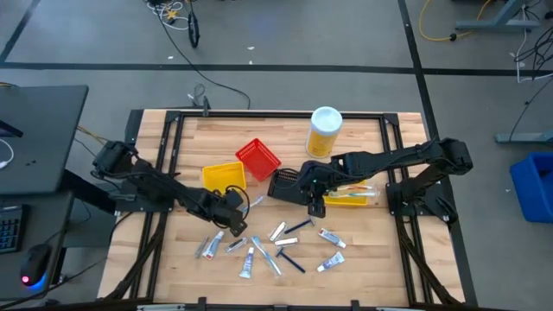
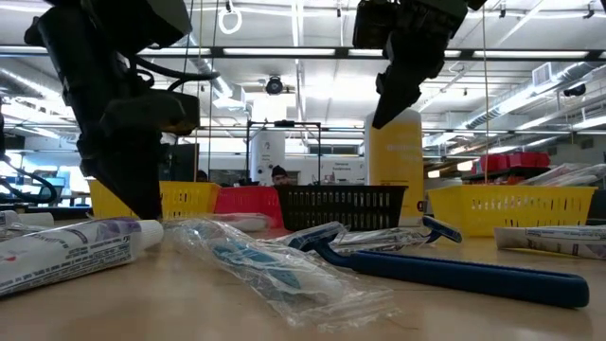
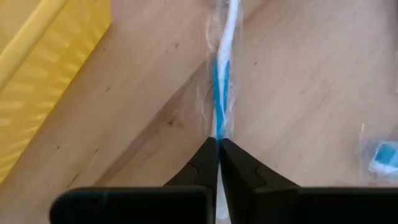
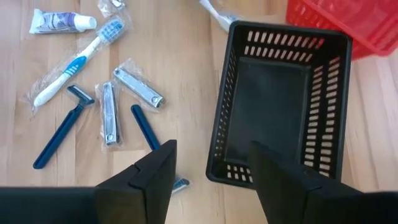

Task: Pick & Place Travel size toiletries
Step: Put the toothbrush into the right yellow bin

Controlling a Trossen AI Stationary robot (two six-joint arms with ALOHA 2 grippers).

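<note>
From above, you see the toiletries (image 1: pixel 275 246) scattered on the near half of the table (image 1: pixel 363 268), in front of the yellow bin (image 1: pixel 224 177), red bin (image 1: pixel 257 158) and black bin (image 1: pixel 283 184); the big yellow bottle (image 1: pixel 324 132) stands behind.

At table height, a wrapped toothbrush (image 2: pixel 275 265) and blue razor (image 2: pixel 454 265) lie nearest you.

Your left gripper (image 3: pixel 218 152) is clenched on what looks like a wrapped toothbrush (image 3: pixel 221 74), beside the yellow bin.

Your right gripper (image 4: pixel 211 168) hangs released over the black bin's near rim, holding nothing.
</note>
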